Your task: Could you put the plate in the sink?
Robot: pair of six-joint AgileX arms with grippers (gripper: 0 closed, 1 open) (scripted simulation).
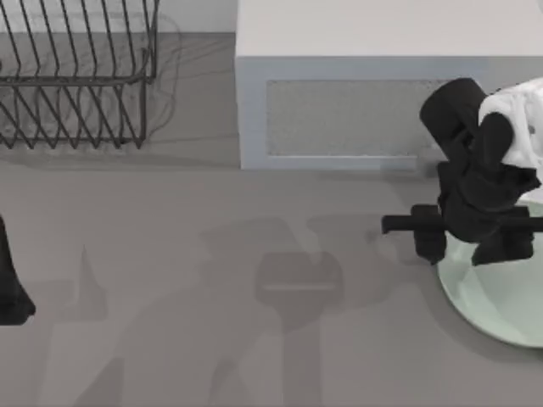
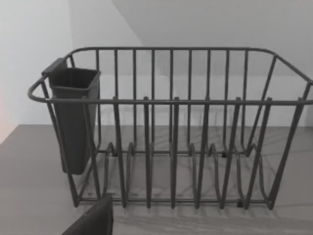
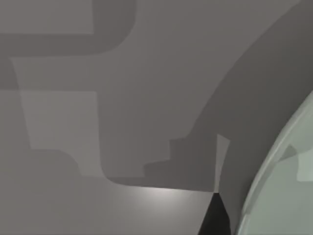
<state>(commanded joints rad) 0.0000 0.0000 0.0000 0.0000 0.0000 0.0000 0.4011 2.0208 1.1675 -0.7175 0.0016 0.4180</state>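
The pale mint-green plate (image 1: 501,297) lies flat on the grey table at the right edge, partly cut off by the top view. My right gripper (image 1: 468,248) hangs low over the plate's left rim and is open, with one finger outside the rim and the other over the plate. In the right wrist view a dark fingertip (image 3: 215,218) stands just beside the plate's rim (image 3: 288,186), with nothing held. My left gripper (image 1: 13,288) is parked at the table's left edge. The sink is out of view.
A grey-white microwave (image 1: 356,85) stands at the back, just behind the right arm. A black wire dish rack (image 1: 76,76) sits at the back left, and the left wrist view faces this dish rack (image 2: 171,137) and its dark cutlery cup (image 2: 73,122).
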